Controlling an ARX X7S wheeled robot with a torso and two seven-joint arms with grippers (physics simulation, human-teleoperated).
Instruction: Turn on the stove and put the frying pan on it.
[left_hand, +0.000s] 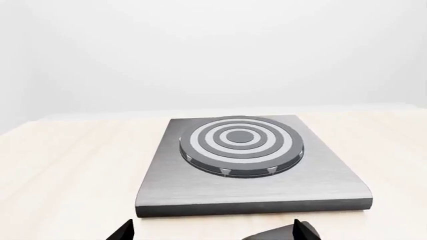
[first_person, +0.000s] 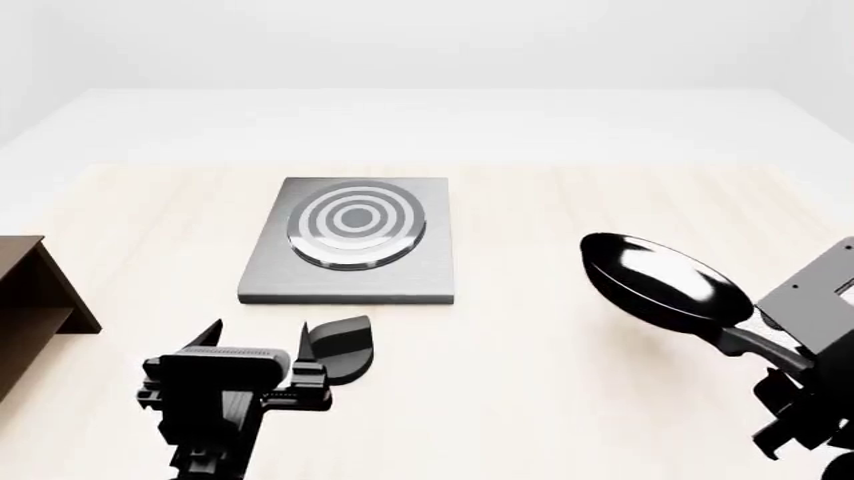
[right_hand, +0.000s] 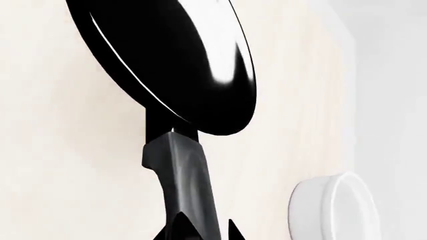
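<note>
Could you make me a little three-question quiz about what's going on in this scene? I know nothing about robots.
1. True or false: the frying pan already sits on the stove.
2. Which tool holds the pan's handle: A) left tool B) right tool?
3. Fill in: in the right wrist view, a white round ____ lies on the table beyond the pan.

Key: 1 false, it is lifted off to the stove's right. 2 B. 3 bowl.

Matte black left gripper (first_person: 262, 339) with angular fingers, blocky black right gripper (first_person: 761, 345) housing
</note>
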